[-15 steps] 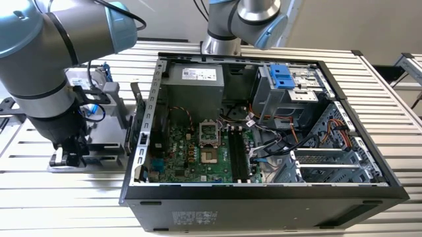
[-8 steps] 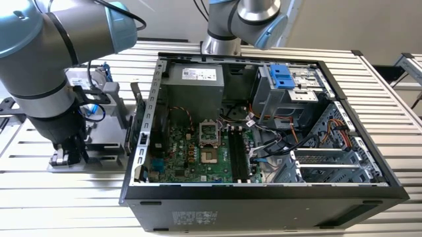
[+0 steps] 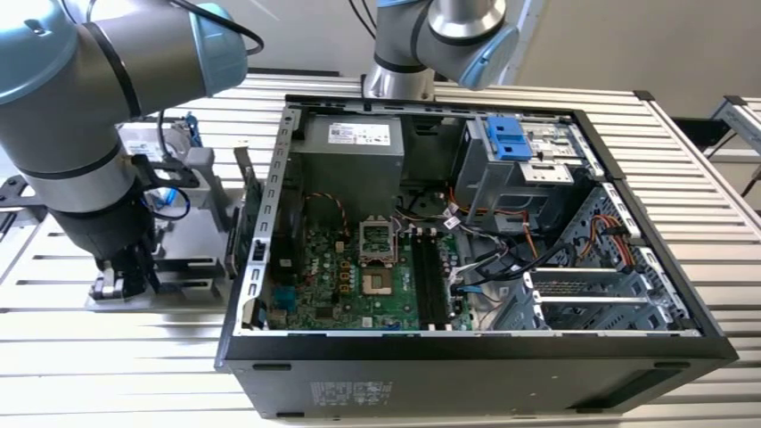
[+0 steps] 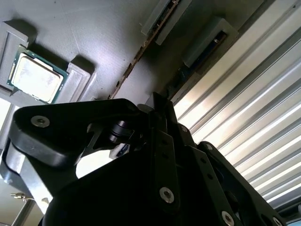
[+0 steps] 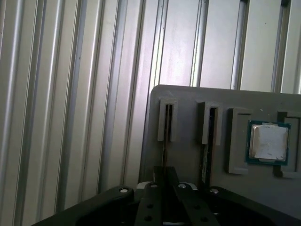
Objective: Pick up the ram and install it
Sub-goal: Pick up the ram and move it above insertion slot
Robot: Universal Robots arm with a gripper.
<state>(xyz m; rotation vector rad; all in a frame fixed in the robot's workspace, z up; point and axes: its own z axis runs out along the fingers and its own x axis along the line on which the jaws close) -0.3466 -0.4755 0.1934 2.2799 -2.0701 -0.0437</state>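
My hand (image 5: 164, 181), low in the first wrist view, hovers at the ram (image 5: 164, 143), which stands on edge in its tray (image 5: 188, 96) slot. Open or closed, I cannot tell. I judge this the pick-up; it calls for a square grip on that thin edge.

Dim wrist views; glare streaks the table (image 4: 244, 108)

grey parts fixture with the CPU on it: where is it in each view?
Exterior view: the grey fixture sits on the table at the exterior view's left, beside the PC case and partly behind the arm.
First wrist view: grey fixture, slotted, carrying the CPU.
Second wrist view: grey fixture, with the CPU at one end.
Shared landmark: the ribbed table.
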